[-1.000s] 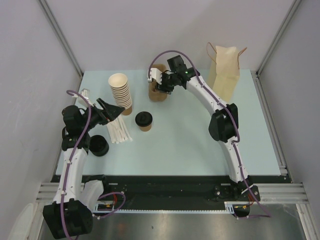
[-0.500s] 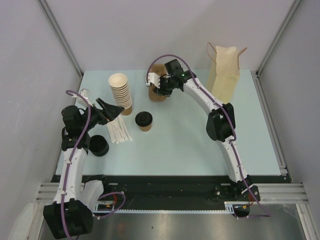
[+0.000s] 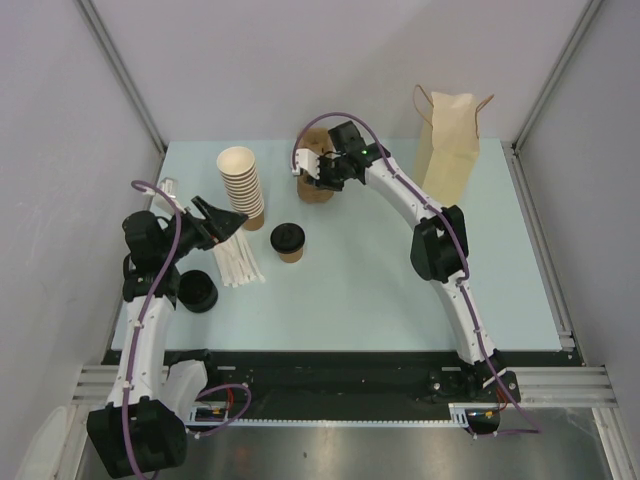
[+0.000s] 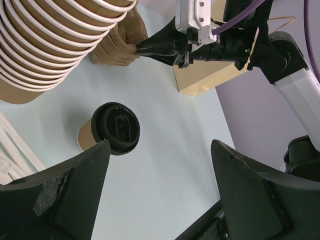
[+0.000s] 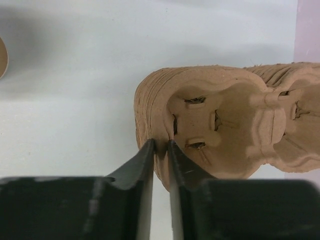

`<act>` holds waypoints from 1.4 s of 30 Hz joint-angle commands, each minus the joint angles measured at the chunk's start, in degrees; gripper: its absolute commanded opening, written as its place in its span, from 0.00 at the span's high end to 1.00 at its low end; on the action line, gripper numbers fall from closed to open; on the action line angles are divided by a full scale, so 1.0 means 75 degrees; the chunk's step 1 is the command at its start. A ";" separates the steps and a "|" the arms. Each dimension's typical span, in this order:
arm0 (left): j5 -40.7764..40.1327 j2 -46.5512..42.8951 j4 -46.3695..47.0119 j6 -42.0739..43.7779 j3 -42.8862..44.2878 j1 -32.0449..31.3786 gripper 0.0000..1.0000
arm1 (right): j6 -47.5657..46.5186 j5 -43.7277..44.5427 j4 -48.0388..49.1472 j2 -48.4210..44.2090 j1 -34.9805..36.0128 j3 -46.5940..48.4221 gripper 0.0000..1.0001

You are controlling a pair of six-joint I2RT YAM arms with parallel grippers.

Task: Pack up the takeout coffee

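Right wrist, right gripper (image 5: 161, 146) nearly closed, pinching carrier stack (image 5: 225, 120) rim

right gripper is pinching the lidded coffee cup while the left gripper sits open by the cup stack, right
No: the right wrist view shows the right gripper pinching the rim of the pulp cup carriers, not the lidded coffee cup, which stands untouched. The left gripper is open by the cup stack.
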 commanded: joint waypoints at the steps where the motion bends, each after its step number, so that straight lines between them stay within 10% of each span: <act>1: 0.0187 0.0004 0.0177 0.0131 -0.0064 0.0091 0.12 | -0.0103 -0.0090 0.0150 0.0097 -0.0041 0.0366 0.99; 42: 0.0269 -0.0089 0.0189 0.0189 -0.0017 0.0103 0.12 | -0.0361 0.0039 0.1415 -0.0852 -0.0053 -0.0243 1.00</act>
